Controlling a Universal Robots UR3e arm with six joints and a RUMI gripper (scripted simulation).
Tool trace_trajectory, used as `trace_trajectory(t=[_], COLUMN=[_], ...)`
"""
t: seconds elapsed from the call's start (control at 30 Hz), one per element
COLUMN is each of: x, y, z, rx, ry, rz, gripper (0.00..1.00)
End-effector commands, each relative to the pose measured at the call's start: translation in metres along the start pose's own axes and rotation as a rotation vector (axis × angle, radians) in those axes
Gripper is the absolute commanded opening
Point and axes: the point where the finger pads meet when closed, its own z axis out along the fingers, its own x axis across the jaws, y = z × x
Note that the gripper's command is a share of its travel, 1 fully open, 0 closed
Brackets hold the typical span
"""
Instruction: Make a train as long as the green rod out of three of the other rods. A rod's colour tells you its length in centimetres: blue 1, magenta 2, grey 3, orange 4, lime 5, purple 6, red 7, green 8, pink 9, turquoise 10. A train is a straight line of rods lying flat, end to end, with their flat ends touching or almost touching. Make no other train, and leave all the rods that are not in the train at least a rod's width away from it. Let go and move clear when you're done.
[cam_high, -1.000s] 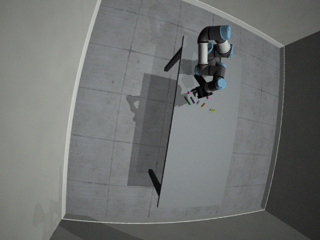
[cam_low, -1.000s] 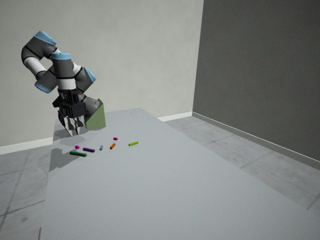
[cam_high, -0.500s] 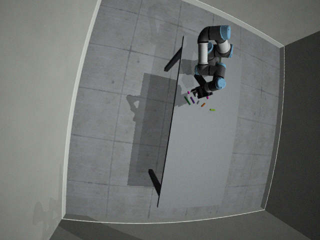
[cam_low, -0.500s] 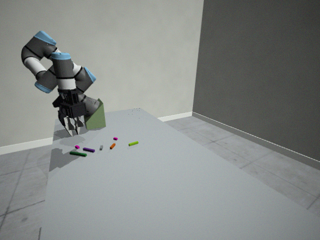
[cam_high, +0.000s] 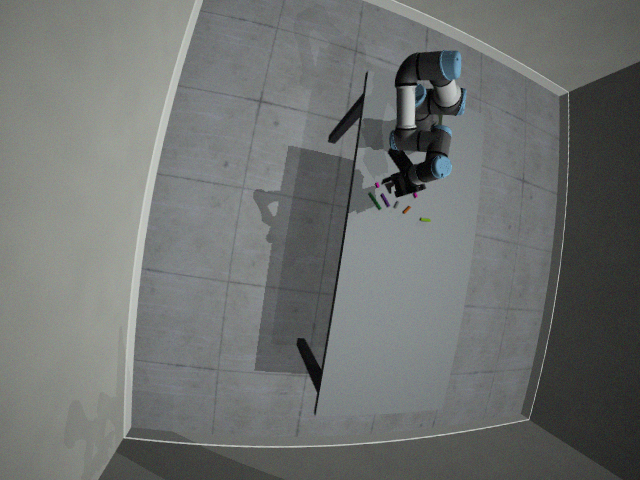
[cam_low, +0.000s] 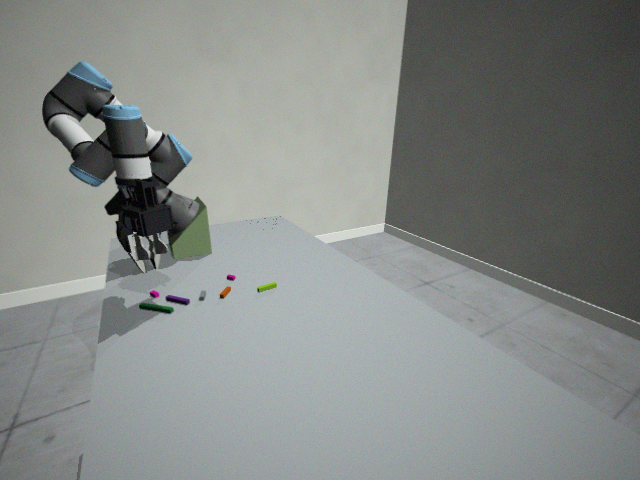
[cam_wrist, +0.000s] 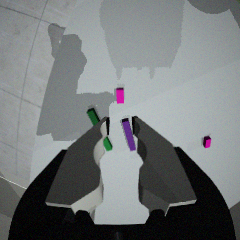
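Observation:
My gripper (cam_low: 150, 269) (cam_wrist: 120, 118) hangs above the table, empty, its fingertips a narrow gap apart. Below it in the wrist view, the purple rod (cam_high: 385, 199) (cam_low: 177, 299) (cam_wrist: 129, 135) shows between the fingers; the left finger partly hides the green rod (cam_high: 374, 200) (cam_low: 156, 307) (cam_wrist: 92, 116). One magenta rod (cam_high: 377, 184) (cam_low: 154, 293) (cam_wrist: 120, 96) lies near their ends. The grey rod (cam_high: 395, 204) (cam_low: 202, 295), orange rod (cam_high: 406, 209) (cam_low: 225, 292) and lime rod (cam_high: 424, 220) (cam_low: 267, 287) lie apart, hidden in the wrist view. Another magenta rod (cam_high: 415, 195) (cam_low: 231, 277) (cam_wrist: 207, 142) lies separately. No rods touch.
The table (cam_high: 398, 310) (cam_low: 336, 382) has a long edge close to the green rod. A green block-shaped mount (cam_low: 193, 237) stands at the arm's base, behind the gripper in the exterior view. The arm's shadow falls across the table near the green rod.

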Motion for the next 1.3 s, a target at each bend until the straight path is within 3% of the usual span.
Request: trace_trajectory(t=[0.0,0.4,1.27], x=[-0.001,0.000,0.000], y=[0.000,0.000,0.000], z=[0.001,0.009,0.043], rx=[0.001,0.002,0.001], ry=[-0.001,0.000,0.001], rz=[0.000,0.000,0.000], gripper=[0.14,0.14,0.14])
